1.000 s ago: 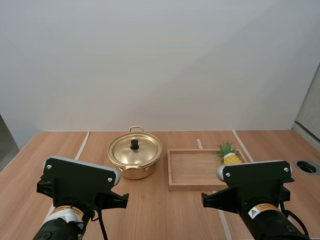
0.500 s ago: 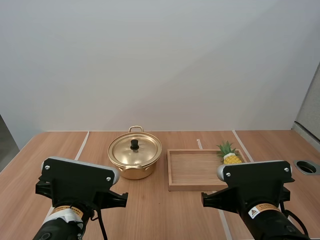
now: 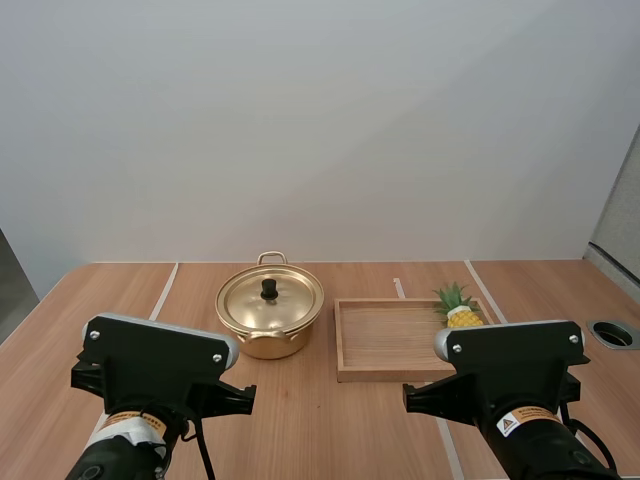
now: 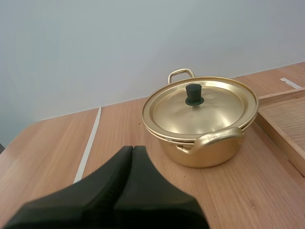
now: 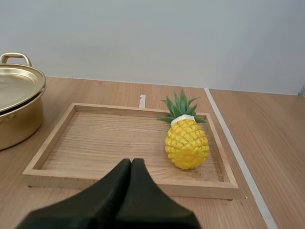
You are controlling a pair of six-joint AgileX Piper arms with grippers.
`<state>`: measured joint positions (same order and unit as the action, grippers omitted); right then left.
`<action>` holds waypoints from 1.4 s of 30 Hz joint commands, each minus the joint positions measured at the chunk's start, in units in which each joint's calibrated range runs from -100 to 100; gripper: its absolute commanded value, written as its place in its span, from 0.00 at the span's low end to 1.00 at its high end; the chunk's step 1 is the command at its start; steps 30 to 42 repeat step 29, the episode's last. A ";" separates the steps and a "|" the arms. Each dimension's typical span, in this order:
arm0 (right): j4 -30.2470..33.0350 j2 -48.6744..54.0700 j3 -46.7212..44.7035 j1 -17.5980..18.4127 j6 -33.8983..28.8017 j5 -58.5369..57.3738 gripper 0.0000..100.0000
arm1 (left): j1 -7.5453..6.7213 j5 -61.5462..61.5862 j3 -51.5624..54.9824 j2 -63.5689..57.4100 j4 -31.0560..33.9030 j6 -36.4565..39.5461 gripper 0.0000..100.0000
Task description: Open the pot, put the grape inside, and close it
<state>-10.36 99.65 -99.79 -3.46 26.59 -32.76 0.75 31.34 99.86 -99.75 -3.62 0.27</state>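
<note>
A golden pot (image 3: 269,312) with its lid (image 4: 200,105) on and a black knob (image 4: 193,94) stands left of centre on the wooden table. A small yellow pineapple (image 5: 186,140) with green leaves lies in the wooden tray (image 5: 52,147), at its far right corner (image 3: 460,310); no grapes are visible. My left gripper (image 4: 132,148) is shut on nothing, low over the table, short of the pot. My right gripper (image 5: 131,161) is shut and empty too, just in front of the tray's near rim.
The tray (image 3: 345,345) sits right beside the pot. White tape lines (image 3: 163,290) run across the table. A round hole (image 3: 613,333) is set in the table at the far right. Both arm housings (image 3: 155,365) hang over the near edge.
</note>
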 commanded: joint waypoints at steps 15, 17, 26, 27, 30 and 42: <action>-0.46 0.35 -0.21 -0.24 -0.16 2.33 0.00 | 0.10 -1.63 0.14 -0.25 -0.23 0.42 0.00; -0.46 0.35 -0.21 -0.24 -0.16 2.28 0.00 | 0.10 -1.63 0.14 -0.25 -0.23 0.42 0.00; -0.46 0.35 -0.21 -0.24 -0.16 2.28 0.00 | 0.10 -1.63 0.14 -0.25 -0.23 0.42 0.00; -0.46 0.35 -0.21 -0.24 -0.16 2.28 0.00 | 0.10 -1.63 0.14 -0.25 -0.23 0.42 0.00; -0.46 0.35 -0.21 -0.24 -0.16 2.28 0.00 | 0.10 -1.63 0.14 -0.25 -0.23 0.42 0.00; -0.46 0.35 -0.21 -0.24 -0.16 2.28 0.00 | 0.10 -1.63 0.14 -0.25 -0.23 0.42 0.00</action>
